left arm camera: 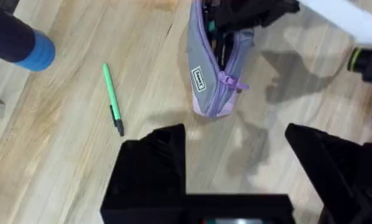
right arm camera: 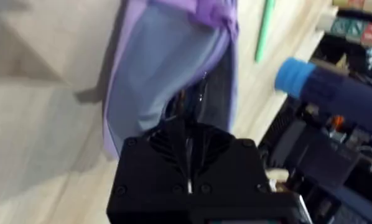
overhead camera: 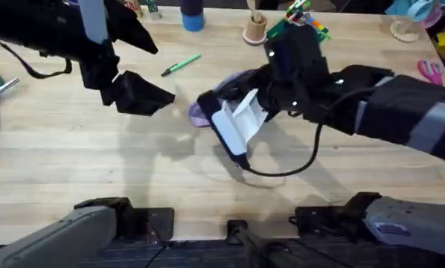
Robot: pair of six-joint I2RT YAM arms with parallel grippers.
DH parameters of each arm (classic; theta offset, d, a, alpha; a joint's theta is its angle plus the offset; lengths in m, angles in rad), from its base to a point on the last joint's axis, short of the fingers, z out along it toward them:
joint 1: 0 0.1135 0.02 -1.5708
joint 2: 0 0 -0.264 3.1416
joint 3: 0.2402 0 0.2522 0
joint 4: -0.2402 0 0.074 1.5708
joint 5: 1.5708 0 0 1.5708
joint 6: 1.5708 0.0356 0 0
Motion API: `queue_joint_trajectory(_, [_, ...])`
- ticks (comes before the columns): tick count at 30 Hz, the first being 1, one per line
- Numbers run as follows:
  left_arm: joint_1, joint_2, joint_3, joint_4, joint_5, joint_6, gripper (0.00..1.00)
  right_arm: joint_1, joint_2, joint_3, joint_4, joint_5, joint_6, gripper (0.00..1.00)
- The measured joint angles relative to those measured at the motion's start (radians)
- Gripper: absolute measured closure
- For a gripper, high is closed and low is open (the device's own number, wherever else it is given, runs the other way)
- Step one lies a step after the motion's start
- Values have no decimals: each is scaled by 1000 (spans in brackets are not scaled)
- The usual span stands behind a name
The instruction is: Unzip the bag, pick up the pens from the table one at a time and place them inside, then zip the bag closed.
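Pale plank tabletop (overhead camera: 74, 149): you have the soft lilac fabric pouch (left arm camera: 209, 74) unzipped mid-table, right fingers (right arm camera: 187, 134) pinched shut at its mouth on something thin I cannot identify, left fingers (left arm camera: 236, 162) wide open and empty, slim light-green pen (left arm camera: 112, 99) still beside it, zipping outstanding.

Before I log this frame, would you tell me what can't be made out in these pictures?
- Bag: its far end is hidden by the right gripper in the left wrist view, and mostly covered by that arm overhead.
- Dark pen: something thin sits between the right fingers in the right wrist view, too blurred to identify.
- Bag's contents: shadowed.
- Green pen lies plainly on the table.
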Motion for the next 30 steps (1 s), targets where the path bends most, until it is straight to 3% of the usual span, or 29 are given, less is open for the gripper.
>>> queue_joint_trajectory(10, [0, 0, 0, 0, 0, 0, 6, 35, 14, 0, -1, -19, 6, 956])
queue_joint_trajectory(11, [0, 0, 0, 0, 0, 0, 6, 35, 14, 0, 0, -21, 11, 869])
queue_joint_trajectory(16, [0, 0, 0, 0, 0, 0, 6, 40, 14, 0, 10, -37, 19, 144])
queue_joint_trajectory(17, [0, 0, 0, 0, 0, 0, 6, 40, 14, 0, 12, -37, 19, 42])
queue_joint_trajectory(30, [0, 0, 0, 2, 0, 0, 6, 39, 12, 0, 37, -28, 136, 6])
